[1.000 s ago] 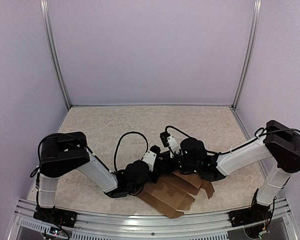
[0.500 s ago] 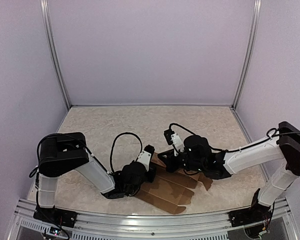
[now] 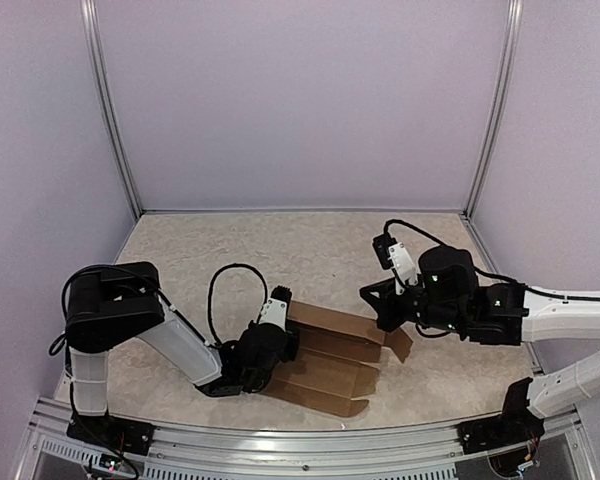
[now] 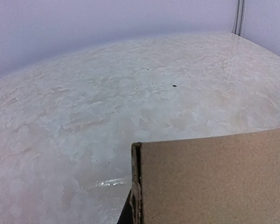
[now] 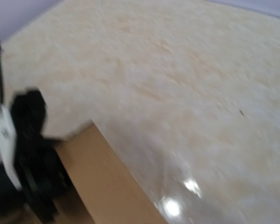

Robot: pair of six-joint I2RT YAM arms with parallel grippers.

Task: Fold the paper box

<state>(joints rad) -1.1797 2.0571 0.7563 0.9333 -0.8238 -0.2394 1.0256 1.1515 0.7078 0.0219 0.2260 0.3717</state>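
Observation:
The paper box (image 3: 330,362) is a brown cardboard sheet with creased panels, lying nearly flat near the table's front edge. My left gripper (image 3: 286,340) is low at its left edge and shut on that edge. In the left wrist view the cardboard (image 4: 214,182) fills the lower right, its doubled edge held upright, with a sliver of dark finger (image 4: 125,216) beside it. My right gripper (image 3: 372,298) hovers above the sheet's far right corner, apart from it and shut on nothing. The blurred right wrist view shows the cardboard (image 5: 107,186) and the left arm (image 5: 23,154), not its own fingers.
The marbled beige tabletop (image 3: 280,250) stretches behind the sheet to the lilac back wall. Metal posts (image 3: 115,120) stand at the back corners. An aluminium rail (image 3: 300,440) runs along the near edge, just in front of the cardboard.
My right gripper has lifted off the cardboard and swung to the right. The left gripper has closed on the sheet's left edge. The sheet now lies flatter and further left.

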